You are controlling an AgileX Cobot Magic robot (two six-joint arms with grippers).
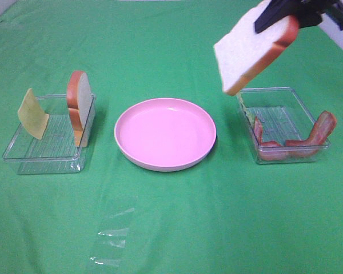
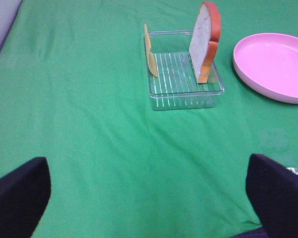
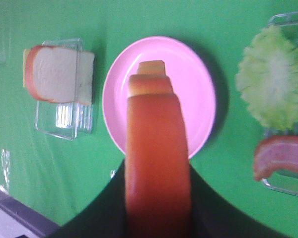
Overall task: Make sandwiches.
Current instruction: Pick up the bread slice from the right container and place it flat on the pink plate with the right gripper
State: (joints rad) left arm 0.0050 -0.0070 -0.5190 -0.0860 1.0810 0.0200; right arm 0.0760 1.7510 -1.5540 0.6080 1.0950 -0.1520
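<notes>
Pinching a bread slice [image 1: 251,51] by its crust edge, the right gripper [image 1: 291,16] holds it up in the air. The slice hangs tilted, with one corner pointing down. In the high view, that corner sits in front of the back corner of the right tray [image 1: 286,155]. The left gripper [image 2: 149,198] has its jaws spread wide with nothing between them, high over the green cloth [image 2: 89,124].

The right gripper is cut off at the top of the high view. From the wrist, only the brown crust of the held slice shows. The lettuce [image 3: 275,77] shows only as a thin strip at the left edge of the right tray in the high view. A clear shiny thing [image 1: 111,240] lies on the cloth, and I cannot tell what it is.

The held slice is white with an orange-brown crust. A second bread slice [image 1: 80,108] stands on its edge in the left tray [image 1: 43,157], apart from a yellow cheese square [image 1: 33,114] leaning there. Red-brown bacon [image 1: 317,134] lies in the right tray. The pink plate [image 1: 160,165] sits between the trays.
</notes>
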